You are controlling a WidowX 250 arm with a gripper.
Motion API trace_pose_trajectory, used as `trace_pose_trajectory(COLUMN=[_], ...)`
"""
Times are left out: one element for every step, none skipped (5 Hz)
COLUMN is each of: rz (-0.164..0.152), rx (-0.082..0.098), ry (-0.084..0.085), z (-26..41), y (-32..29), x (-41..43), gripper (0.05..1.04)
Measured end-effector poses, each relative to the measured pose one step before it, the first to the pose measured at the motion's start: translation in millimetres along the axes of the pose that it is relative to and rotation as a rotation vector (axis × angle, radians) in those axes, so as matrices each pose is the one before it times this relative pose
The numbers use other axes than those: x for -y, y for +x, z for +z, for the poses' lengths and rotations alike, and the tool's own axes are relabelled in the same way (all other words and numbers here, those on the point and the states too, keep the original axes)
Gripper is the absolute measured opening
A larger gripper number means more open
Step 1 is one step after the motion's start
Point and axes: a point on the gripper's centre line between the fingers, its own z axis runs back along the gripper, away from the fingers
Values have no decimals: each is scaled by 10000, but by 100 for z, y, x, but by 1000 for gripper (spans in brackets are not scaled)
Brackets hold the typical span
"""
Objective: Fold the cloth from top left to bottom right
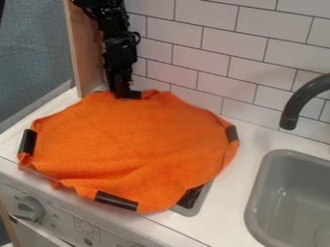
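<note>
Orange cloth, hand at far edge — stove mostly hidden, sink cropped

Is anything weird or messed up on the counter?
The orange cloth looks a bit odd: it's rumpled, its front edge is wavy, and a dark panel with a grey rim peeks out at its lower right. The black strip on its front edge sits slanted. I can't see any spill.
</note>
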Motion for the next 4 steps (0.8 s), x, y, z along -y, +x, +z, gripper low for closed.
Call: trace_pose_trajectory(rz=[62,52,131,48], rx=[-14,104,246,108], ry=[50,-5,-123,-87], z=[-40,-74,188,659], y=[20,29,122,-203], x=[-26,54,520,546], gripper=[83,49,49,49])
